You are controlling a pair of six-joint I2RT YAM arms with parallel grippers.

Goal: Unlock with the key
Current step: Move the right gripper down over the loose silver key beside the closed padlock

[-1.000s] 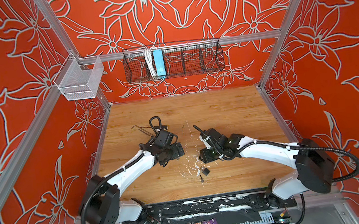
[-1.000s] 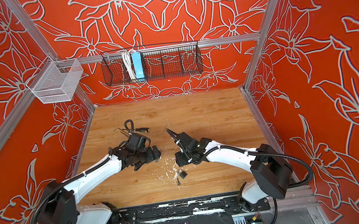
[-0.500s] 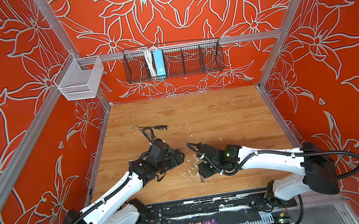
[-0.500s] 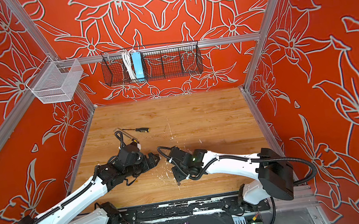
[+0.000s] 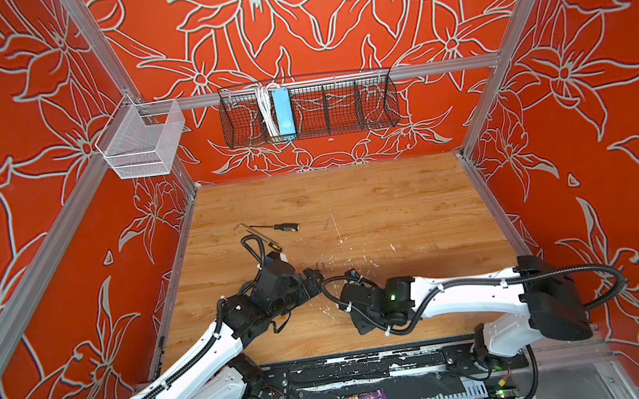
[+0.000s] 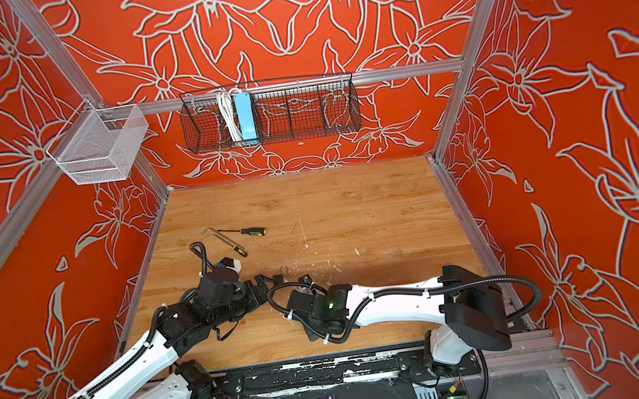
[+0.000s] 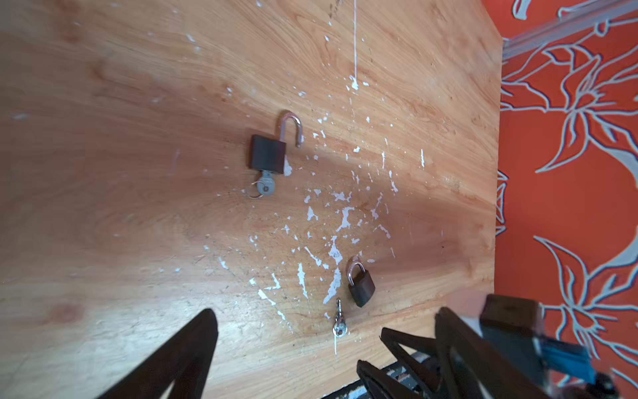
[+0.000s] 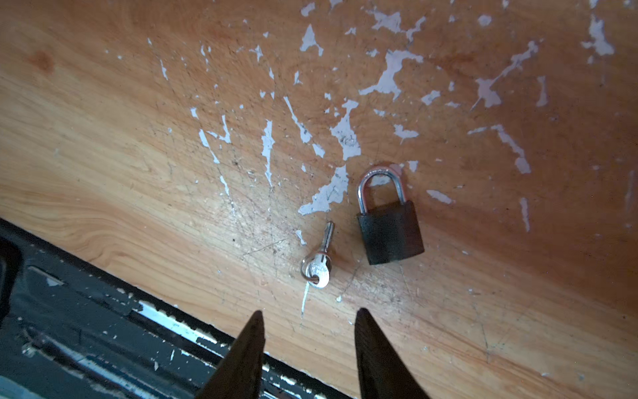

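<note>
Key (image 8: 317, 262): flat on table (image 8: 138, 155), near edge, just beside shut padlock (image 8: 388, 228), not touching.
Right hand (image 8: 307, 345): part open, empty, aimed at key head, probably low over it.
Left hand (image 7: 297, 359): wide open, empty.
Advice: pinch head, leave blade free.

The left arm (image 5: 203, 350) stretches low from the front left corner of the bench (image 5: 372, 202) toward its middle, the left gripper (image 7: 296, 321) spread wide and empty. The right arm (image 5: 469, 298) lies along the front edge, the right gripper (image 8: 308, 312) tilted down, jaws partly apart, holding nothing.
</note>
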